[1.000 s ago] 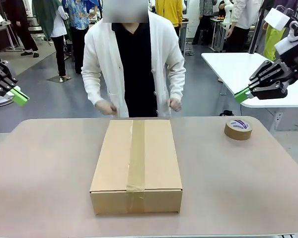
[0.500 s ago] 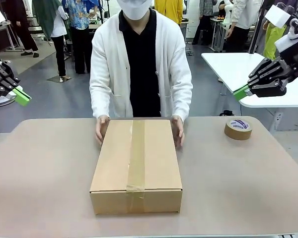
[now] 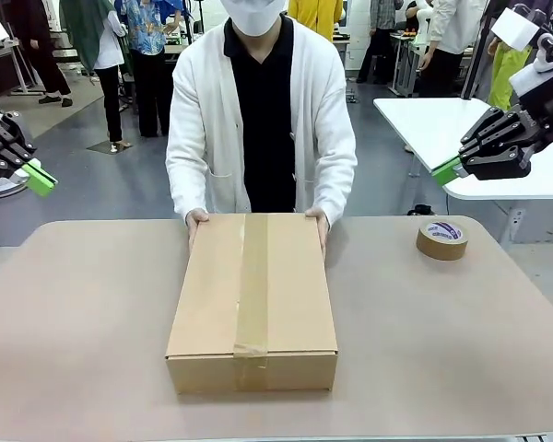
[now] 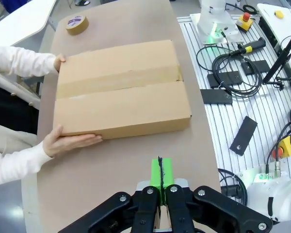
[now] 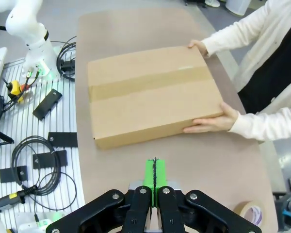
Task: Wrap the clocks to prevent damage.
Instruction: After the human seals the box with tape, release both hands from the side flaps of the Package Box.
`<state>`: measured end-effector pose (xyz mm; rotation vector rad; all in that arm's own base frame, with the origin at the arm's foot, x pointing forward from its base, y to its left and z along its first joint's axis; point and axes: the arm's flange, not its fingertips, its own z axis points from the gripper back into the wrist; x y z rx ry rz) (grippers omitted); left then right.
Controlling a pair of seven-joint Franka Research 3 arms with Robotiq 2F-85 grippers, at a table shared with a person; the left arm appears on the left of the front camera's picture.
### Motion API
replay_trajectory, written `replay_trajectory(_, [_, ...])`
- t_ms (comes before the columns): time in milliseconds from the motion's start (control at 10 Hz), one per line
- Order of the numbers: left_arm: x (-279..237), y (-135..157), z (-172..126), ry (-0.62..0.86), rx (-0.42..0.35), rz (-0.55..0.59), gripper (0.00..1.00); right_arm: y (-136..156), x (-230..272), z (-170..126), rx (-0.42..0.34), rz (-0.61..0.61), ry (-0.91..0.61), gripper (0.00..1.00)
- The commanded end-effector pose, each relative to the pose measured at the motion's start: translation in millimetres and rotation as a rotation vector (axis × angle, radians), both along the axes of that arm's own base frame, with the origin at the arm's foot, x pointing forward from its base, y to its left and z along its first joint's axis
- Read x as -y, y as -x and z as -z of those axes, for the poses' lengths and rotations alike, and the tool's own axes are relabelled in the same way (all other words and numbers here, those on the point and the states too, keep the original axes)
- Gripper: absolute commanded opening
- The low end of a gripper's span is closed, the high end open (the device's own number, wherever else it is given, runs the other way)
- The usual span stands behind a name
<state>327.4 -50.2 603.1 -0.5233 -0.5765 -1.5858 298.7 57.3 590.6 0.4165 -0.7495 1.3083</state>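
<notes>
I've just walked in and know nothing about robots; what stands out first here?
A big taped cardboard box lies mid-table, a person's hands gripping its far corners. A roll of brown tape sits to its right. Two robot arms hang back at either side, green-tipped fingers pressed shut above the table's edges.

Sealed carton keeps its contents from us

We cannot see inside the taped cardboard box point(image 3: 252, 299); the tape roll point(image 5: 250, 212) is cut by the right wrist view's edge, its label print too small to read.
</notes>
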Motion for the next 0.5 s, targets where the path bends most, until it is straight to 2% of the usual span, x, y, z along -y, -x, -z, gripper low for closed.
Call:
replay_trajectory(0, [0,0,0,0.0,0.0,0.0,0.0,0,0,0,0.0,0.001,0.001,0.01])
replay_trajectory(100, [-11,3,-5,0.037,0.038,-0.062,0.32,17,10,2,0.003,-0.002,-0.017,0.26])
replay_trajectory(200, [-17,5,-4,0.074,0.029,-0.082,0.58,20,18,7,-0.023,0.002,-0.024,0.61])
replay_trajectory(300, [-20,2,-6,0.078,0.015,-0.09,0.89,20,20,8,-0.026,0.008,-0.032,0.86])
replay_trajectory(400, [-20,1,-7,0.067,0.01,-0.086,1.0,22,19,7,-0.026,0.002,-0.034,1.0])
